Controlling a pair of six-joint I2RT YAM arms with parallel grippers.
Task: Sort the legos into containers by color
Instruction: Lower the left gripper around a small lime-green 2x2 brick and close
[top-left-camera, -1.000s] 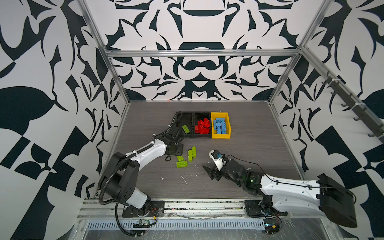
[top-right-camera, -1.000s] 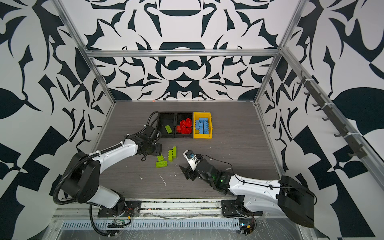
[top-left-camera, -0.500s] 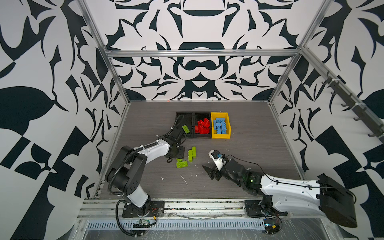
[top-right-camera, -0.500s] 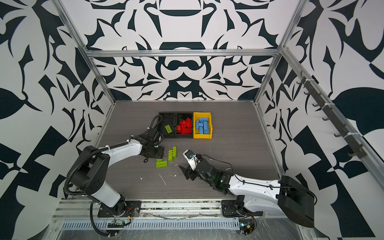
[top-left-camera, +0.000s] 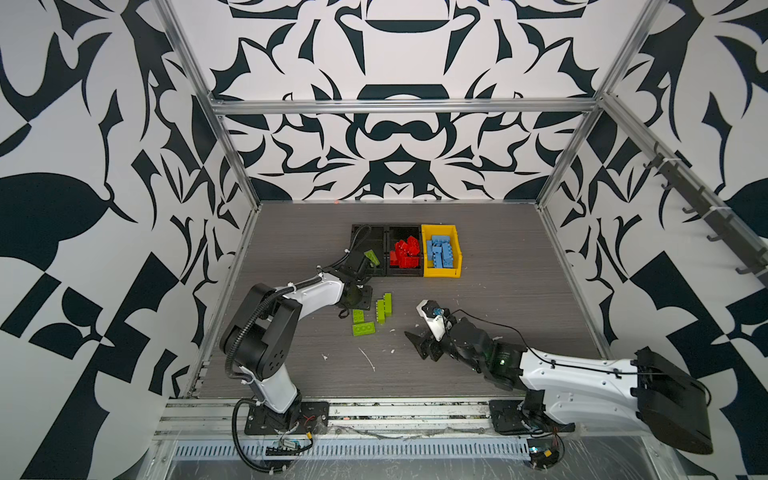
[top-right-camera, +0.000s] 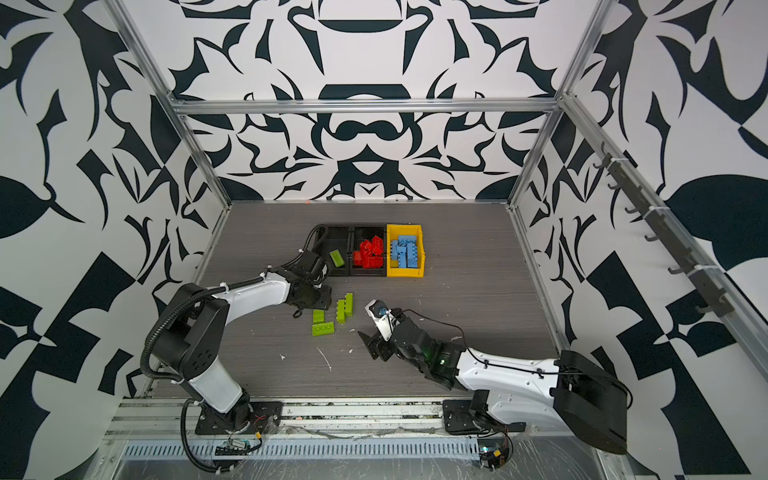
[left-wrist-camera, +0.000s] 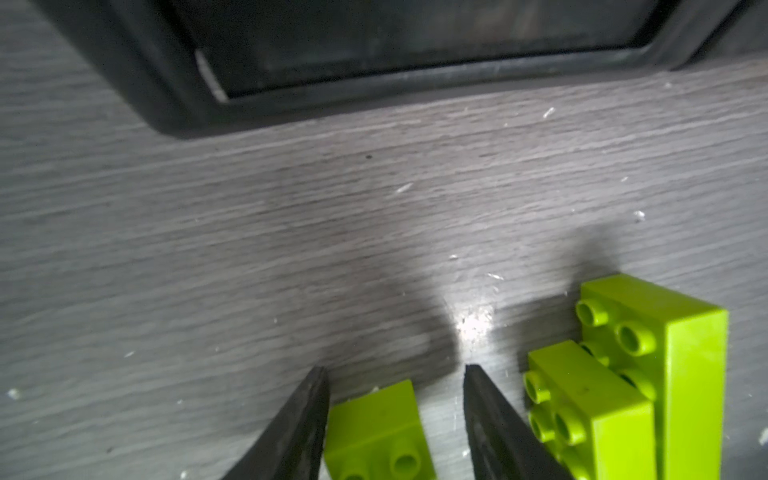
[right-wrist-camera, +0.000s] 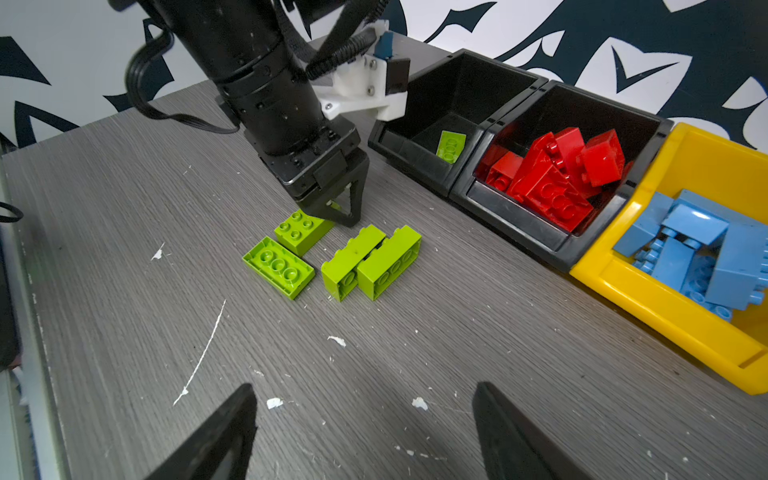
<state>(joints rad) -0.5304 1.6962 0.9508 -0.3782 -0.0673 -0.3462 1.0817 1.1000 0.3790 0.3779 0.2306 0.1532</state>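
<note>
Three containers stand in a row toward the rear edge of the worktop (right-wrist-camera: 415, 340):
- The outer black bin (right-wrist-camera: 415, 160) holds one green lego (right-wrist-camera: 451, 145).
- The middle black bin (right-wrist-camera: 519, 220) holds heaped red legos (right-wrist-camera: 552, 178).
- The yellow bin (right-wrist-camera: 665, 307) holds blue legos (right-wrist-camera: 698, 249).

Four loose green legos (right-wrist-camera: 388, 262) lie mid-worktop. The left end effector (left-wrist-camera: 394, 369) straddles the square brick (right-wrist-camera: 301, 232) with its jaws not yet clamped. The right end effector (right-wrist-camera: 363, 386) is released and empty.

5 green bricks (right-wrist-camera: 278, 266), 3 bins (right-wrist-camera: 415, 163), 2 arms (top-left-camera: 316, 296).

Wrist cams: green brick (left-wrist-camera: 376, 432) at left gripper (left-wrist-camera: 393, 367) cut off by btm edge; black bin (left-wrist-camera: 166, 104) blurred & cropped; yellow bin (right-wrist-camera: 598, 266) cropped. In both top views left gripper tips hidden under its wrist.
</note>
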